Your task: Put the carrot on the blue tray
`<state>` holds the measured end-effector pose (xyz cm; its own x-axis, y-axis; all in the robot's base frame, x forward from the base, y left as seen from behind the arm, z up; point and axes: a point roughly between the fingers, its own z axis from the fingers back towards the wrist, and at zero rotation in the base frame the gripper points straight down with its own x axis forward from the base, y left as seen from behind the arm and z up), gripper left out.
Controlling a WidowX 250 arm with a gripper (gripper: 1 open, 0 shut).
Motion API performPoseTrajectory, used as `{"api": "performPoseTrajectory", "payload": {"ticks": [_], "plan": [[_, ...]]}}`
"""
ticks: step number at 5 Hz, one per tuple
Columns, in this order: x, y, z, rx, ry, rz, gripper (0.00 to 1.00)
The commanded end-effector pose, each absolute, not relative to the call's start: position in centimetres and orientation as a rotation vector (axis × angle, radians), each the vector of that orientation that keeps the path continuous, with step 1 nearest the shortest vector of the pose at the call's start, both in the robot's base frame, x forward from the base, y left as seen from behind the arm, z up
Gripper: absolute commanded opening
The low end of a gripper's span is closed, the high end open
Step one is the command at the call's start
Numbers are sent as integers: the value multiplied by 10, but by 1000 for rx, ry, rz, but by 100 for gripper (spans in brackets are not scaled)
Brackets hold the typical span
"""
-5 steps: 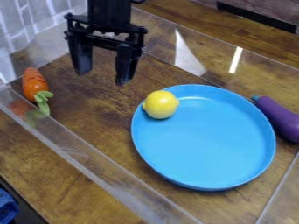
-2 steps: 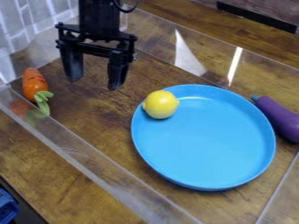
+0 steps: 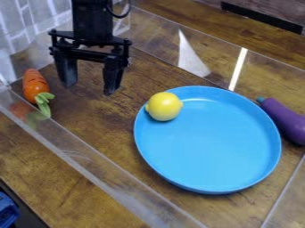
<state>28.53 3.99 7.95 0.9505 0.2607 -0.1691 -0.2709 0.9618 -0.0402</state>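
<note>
Three toys sit around here: a round yellow lemon (image 3: pixel 165 106) resting on the back-left edge of the tray (image 3: pixel 215 147), a smooth purple eggplant (image 3: pixel 286 119) just off its right rim, and the carrot (image 3: pixel 36 90) way over at the left. Carrot's stubby, orange, grooved, with a pale green leafy top pointing toward us, lying on the wood well apart from the tray. Tray is a big glossy blue round plate with a low rim. Gripper (image 3: pixel 87 77) hangs just right of the carrot, black fingers spread wide, nothing between them. Surface is dark wood grain with shiny glare streaks.
</note>
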Motion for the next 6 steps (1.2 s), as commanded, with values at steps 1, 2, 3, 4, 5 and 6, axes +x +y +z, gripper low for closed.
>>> {"api": "performPoseTrajectory", "payload": {"ticks": [1, 2, 3, 4, 5, 6], "plan": [[287, 49, 83, -68, 136, 308, 100], [286, 61, 83, -70, 121, 347, 100], [283, 75, 83, -78, 106, 368, 100], [282, 86, 81, -88, 96, 404, 100], [282, 94, 79, -98, 88, 429, 100], [283, 103, 77, -104, 75, 448, 100]]}}
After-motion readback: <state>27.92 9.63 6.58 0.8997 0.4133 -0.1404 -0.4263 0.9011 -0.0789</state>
